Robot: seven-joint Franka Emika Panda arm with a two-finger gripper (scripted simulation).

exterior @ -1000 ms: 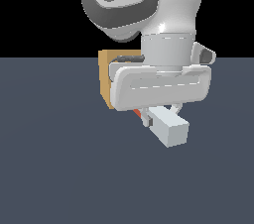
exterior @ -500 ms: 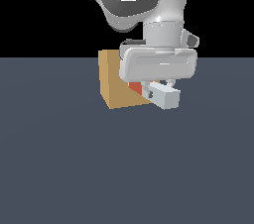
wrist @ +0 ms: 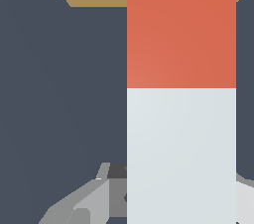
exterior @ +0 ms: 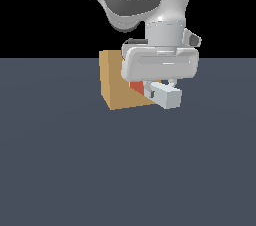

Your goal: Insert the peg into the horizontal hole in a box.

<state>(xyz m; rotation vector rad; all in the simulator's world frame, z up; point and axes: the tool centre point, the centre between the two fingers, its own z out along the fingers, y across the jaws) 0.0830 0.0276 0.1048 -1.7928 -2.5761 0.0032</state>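
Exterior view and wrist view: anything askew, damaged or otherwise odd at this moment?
Nothing stands out. The gripper holds the peg by its pale part, red-orange end pointing at the box. The peg looks straight and intact. The hole itself is hidden, so alignment cannot be judged.

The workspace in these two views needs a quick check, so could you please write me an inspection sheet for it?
Surface: plain dark grey-blue floor, uniform.
Box: tan box rests on the floor, partly hidden behind the arm.
Peg: peg held level, red-orange end towards the box, pale end pointing away; its red tip reaches the box's face in both views.
Hole: hidden by the peg and gripper; cannot tell whether the tip is inside.
Clutter: nothing seen.
Gripper: gripper shut on the peg's pale part.
Cables: nothing seen.
Surroundings: black background above the floor.
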